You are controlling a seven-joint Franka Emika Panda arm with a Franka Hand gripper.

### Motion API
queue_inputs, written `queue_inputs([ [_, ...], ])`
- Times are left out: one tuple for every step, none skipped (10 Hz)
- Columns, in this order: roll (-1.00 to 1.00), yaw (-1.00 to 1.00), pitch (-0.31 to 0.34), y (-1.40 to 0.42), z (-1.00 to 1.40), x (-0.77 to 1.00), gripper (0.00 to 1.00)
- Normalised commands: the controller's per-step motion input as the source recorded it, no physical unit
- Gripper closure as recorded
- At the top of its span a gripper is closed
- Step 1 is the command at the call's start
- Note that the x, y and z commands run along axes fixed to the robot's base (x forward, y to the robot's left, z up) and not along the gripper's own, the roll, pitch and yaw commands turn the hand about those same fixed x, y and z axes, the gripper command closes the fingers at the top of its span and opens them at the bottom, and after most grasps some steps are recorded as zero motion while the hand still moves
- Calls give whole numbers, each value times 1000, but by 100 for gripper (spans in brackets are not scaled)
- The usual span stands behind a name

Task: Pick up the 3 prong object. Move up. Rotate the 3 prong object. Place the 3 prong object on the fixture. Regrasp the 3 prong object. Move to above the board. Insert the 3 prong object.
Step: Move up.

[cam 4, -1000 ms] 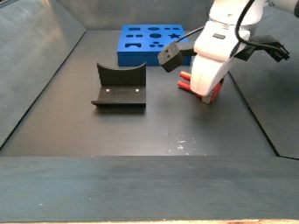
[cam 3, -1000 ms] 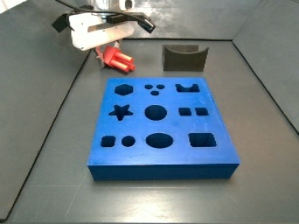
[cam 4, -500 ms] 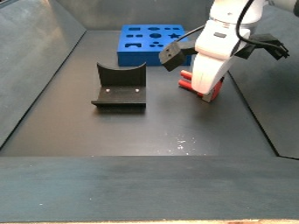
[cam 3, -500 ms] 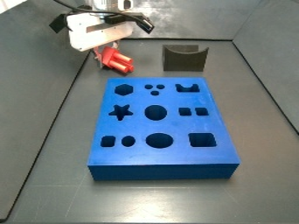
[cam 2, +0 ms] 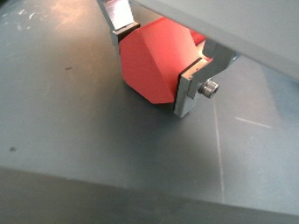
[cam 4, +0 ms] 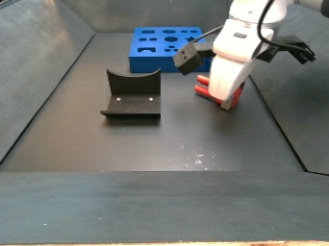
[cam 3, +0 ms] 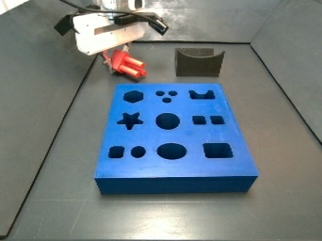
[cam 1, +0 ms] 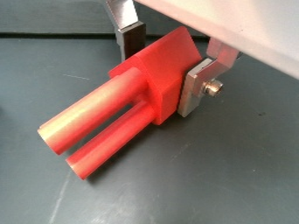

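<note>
- Cut-outs in the board point(cam 3: 174, 136) are all sitting empty in both side views: star, circles, squares, dark against the blue foam-like block point(cam 4: 162, 46).
- Fixture point(cam 3: 199, 63) notch is holding nothing; the dark L-shaped bracket is standing on the grey floor beyond the board's far end in a side view, and well apart from the pincer in a side view point(cam 4: 130, 99).
- Pincer point(cam 1: 170, 63) is clenching the 3 prong object point(cam 1: 131, 96); flat silver fingers point(cam 1: 202, 83) with dark pads are pressing on opposite sides of its block part in both wrist views point(cam 2: 163, 61).
- 3 prong object is smooth, slightly glossy red-orange plastic; two long round prongs are showing in a wrist view, pointing away from the fingers; a third is not visible there.
- In a wrist view its block is showing an angular, faceted outline point(cam 2: 162, 59).
- In both side views the red piece point(cam 3: 126, 63) is peeking out under the white pincer body point(cam 3: 105, 35), just off the board's far left corner; in a side view point(cam 4: 207, 88) it is sitting beside the board, low over the floor; contact with the floor cannot be told.
- Against the frames from a second ago, the pincer and the piece are sitting at about the same height in a side view; board and fixture are lying unchanged.
</note>
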Motion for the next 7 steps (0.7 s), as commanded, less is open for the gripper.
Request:
queue_inputs([
  [1,45,41,47,1000,-67,100],
  [3,42,67,44,921,-57,100],
  [6,34,81,36,858,-39,100],
  [30,17,104,24,684,-15,100],
  [45,11,107,23,612,-16,100],
  [76,2,106,12,471,-21,100],
  [97,-3,109,11,376,-21,100],
])
